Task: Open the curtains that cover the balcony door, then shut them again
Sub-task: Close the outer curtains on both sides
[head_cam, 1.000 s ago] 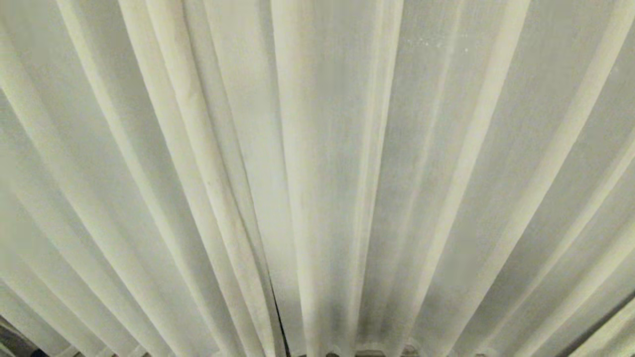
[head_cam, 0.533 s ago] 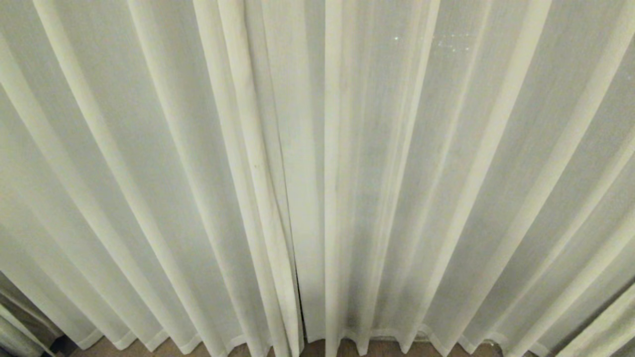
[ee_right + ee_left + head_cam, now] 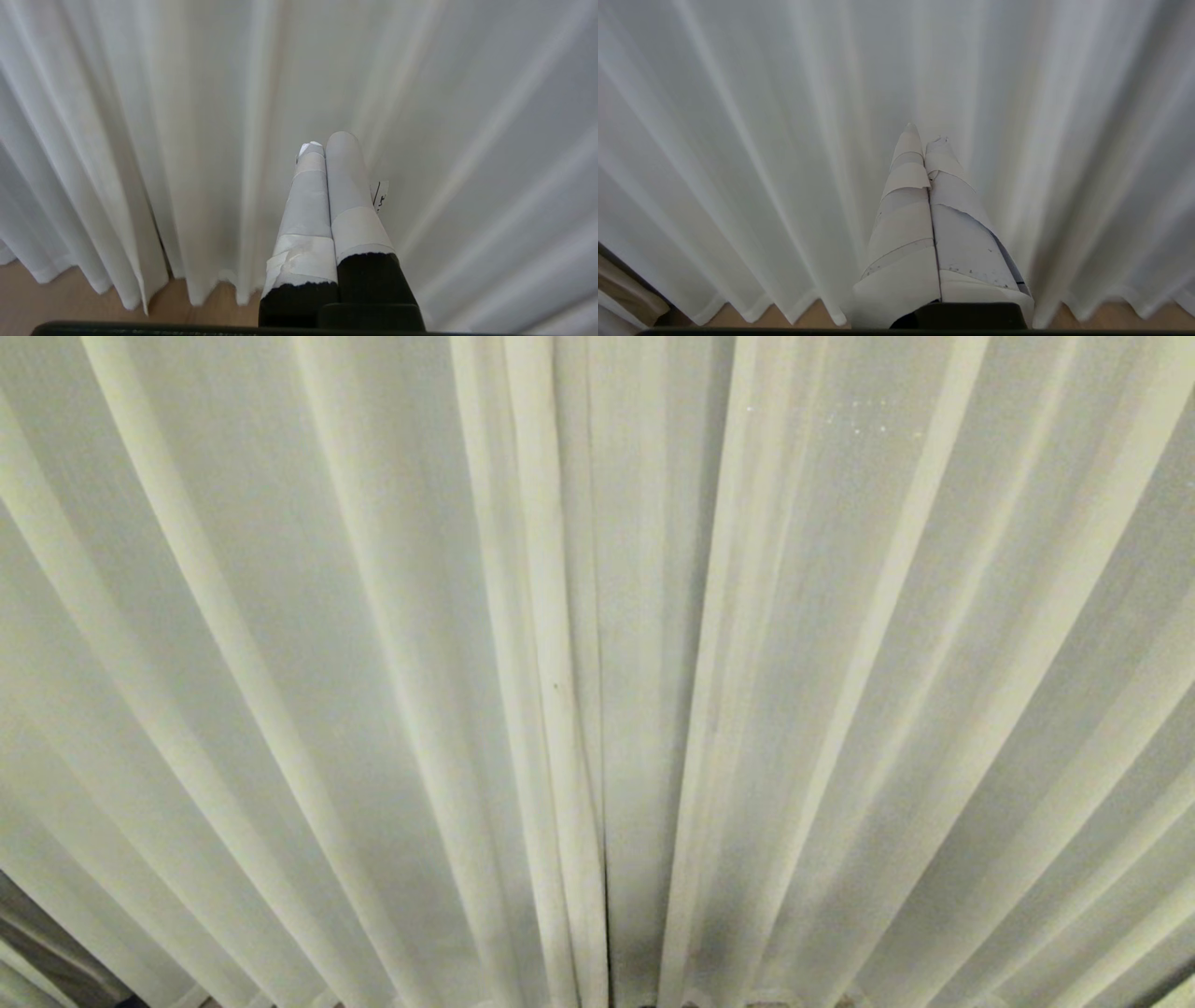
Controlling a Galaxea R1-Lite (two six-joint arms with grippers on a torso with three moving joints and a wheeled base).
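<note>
Your cream pleated fabric curtains hang drawn across the whole head view, pleats running twelve to six, their dark meeting seam near six o'clock. The left claw and right claw both point at the cloth, pinched together and empty. Only the right wrist view shows that seam, at about eight o'clock of the right claw, so that arm looks nearer; the balcony door stays hidden.

Neither arm appears in the head view; the left gripper fills the lower centre of its wrist view, its two tape-wrapped fingers pressed flat together, holding nothing; the right gripper sits at lower centre of its own view, taped fingers likewise closed side by side, black at the base, empty.
</note>
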